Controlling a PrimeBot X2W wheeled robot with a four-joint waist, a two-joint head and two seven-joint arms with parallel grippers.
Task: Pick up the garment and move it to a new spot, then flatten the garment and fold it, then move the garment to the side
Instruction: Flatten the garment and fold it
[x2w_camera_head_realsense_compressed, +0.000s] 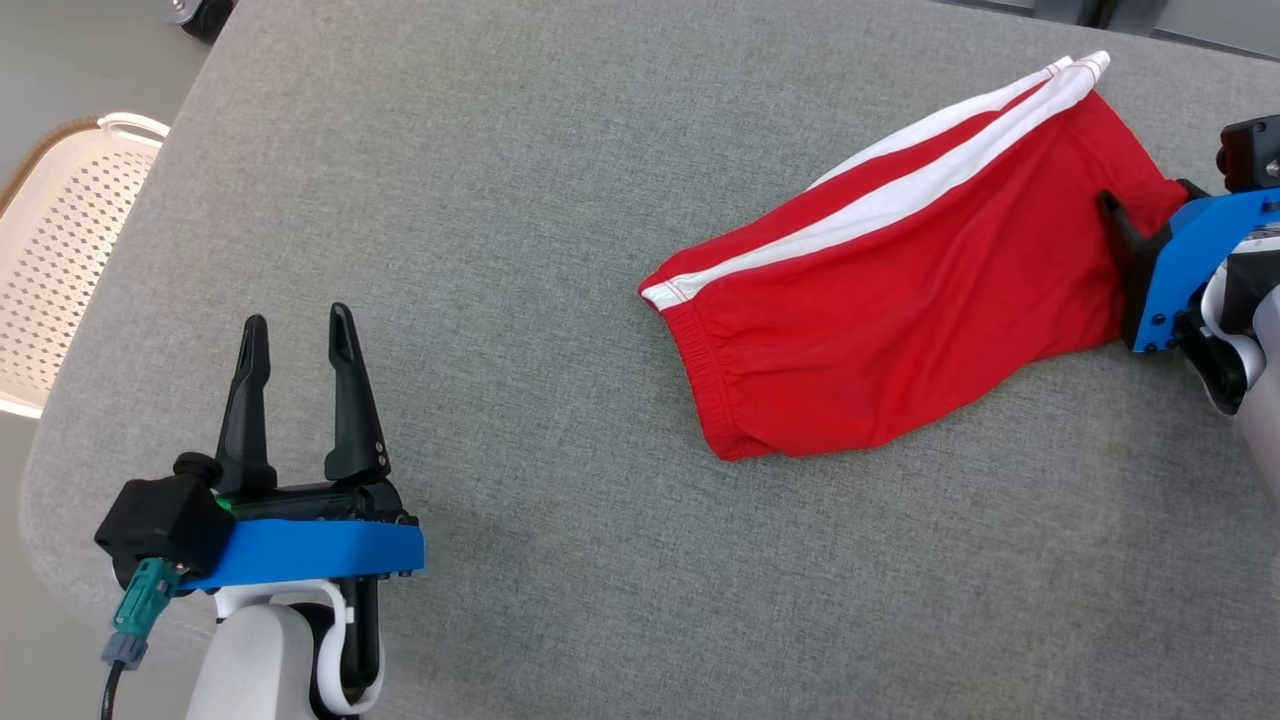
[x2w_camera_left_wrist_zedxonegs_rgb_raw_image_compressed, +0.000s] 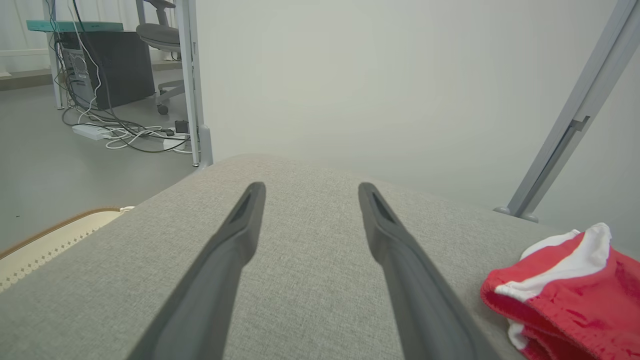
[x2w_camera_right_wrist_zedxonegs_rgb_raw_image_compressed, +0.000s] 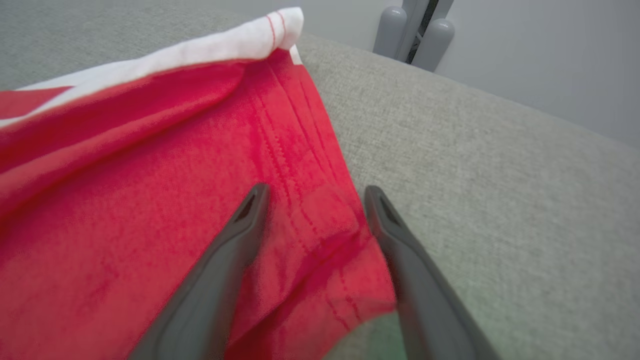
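Grey woven tabletop (x2w_camera_head_realsense_compressed: 560, 250) carries the red shorts (x2w_camera_head_realsense_compressed: 900, 310), white-striped and soft, lying flattish at its right in the head view. The left gripper (x2w_camera_head_realsense_compressed: 298, 315) hovers spread over bare cloth. Left wrist view: the gathered elastic waistband sits at right. Right wrist view: the right gripper (x2w_camera_right_wrist_zedxonegs_rgb_raw_image_compressed: 315, 190), spread, straddles the stitched hem. Closing there should catch every layer.

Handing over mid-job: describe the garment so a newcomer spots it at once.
Take the grey fabric-covered table and look to its right side, where the open right gripper straddles its edge. The garment lies there: shorts, bright red with white side stripes, unlike the pale perforated basket beside the table's left edge.
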